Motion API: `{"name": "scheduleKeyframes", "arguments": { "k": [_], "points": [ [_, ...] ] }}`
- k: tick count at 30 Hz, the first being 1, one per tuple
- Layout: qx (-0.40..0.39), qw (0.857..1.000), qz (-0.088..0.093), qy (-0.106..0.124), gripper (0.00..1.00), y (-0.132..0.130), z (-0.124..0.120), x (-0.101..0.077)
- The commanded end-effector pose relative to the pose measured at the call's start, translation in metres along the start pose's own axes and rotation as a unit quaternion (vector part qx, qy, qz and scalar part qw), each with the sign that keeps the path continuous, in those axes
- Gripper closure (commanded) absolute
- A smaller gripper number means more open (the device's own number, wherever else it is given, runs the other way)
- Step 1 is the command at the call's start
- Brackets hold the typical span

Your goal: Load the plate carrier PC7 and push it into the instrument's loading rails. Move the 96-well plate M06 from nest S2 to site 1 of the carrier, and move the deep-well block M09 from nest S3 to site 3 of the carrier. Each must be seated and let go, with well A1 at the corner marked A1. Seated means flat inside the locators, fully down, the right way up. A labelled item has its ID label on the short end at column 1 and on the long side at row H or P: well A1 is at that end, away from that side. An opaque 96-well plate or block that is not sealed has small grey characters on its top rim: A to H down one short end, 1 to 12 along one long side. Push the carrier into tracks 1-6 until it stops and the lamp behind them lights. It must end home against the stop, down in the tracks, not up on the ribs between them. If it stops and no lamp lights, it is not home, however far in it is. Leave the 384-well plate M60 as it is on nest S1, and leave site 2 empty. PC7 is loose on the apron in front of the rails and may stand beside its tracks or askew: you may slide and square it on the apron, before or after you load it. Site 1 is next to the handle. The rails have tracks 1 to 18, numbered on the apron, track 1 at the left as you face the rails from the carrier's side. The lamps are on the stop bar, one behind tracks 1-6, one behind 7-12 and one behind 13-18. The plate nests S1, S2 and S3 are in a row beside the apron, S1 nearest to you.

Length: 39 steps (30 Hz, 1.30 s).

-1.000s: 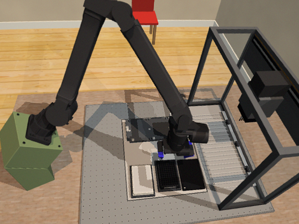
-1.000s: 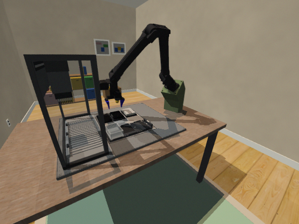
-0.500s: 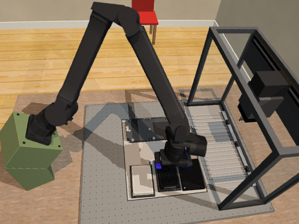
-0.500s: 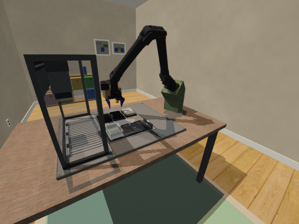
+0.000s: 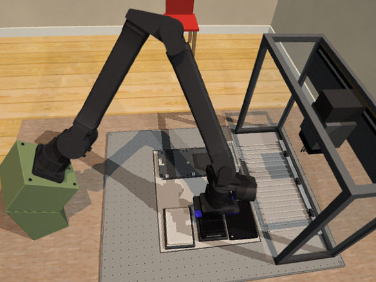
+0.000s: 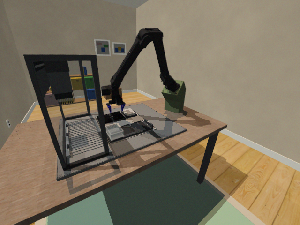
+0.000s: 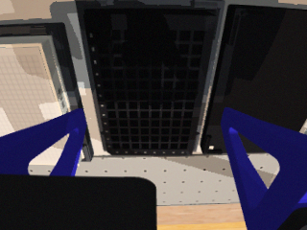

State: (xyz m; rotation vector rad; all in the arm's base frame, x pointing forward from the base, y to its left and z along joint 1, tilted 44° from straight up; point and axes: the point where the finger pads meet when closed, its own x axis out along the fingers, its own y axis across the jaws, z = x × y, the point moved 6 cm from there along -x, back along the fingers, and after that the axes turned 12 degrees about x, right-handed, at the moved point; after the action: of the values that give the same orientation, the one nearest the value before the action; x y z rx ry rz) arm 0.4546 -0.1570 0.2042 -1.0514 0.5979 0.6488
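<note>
My gripper (image 5: 213, 214) is open and empty, hovering just above the middle nest. Under it lies a black 96-well plate (image 5: 213, 226) with small grey characters on its rim. In the wrist view this plate (image 7: 149, 86) lies between my blue fingers, which do not touch it. The nest towards the rails is empty and a white plate (image 5: 179, 227) sits in the nest on the other side. The dark carrier (image 5: 183, 164) lies on the apron. A clear plate (image 6: 114, 130) rests on its end next to the rails; my arm hides that plate in the top view.
The loading rails (image 5: 271, 182) lie inside a tall black frame (image 5: 315, 128) with a dark head hanging from its top (image 5: 333, 119). The arm's green base (image 5: 34, 188) stands at the table's left. No lit lamp shows on the stop bar.
</note>
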Motion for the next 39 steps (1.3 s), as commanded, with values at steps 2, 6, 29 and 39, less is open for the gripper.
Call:
{"name": "scheduleKeyframes", "arguments": {
  "k": [2,6,29,39],
  "points": [
    [0.005,1.0,-0.005,-0.003,0.0,-0.008,0.002,0.013],
    [0.004,1.0,-0.01,0.0,0.0,-0.008,-0.001,0.004],
    [0.004,1.0,-0.007,-0.003,0.0,-0.009,0.002,0.03],
    [0.004,1.0,-0.008,-0.004,0.0,-0.01,0.003,0.038]
  ]
}}
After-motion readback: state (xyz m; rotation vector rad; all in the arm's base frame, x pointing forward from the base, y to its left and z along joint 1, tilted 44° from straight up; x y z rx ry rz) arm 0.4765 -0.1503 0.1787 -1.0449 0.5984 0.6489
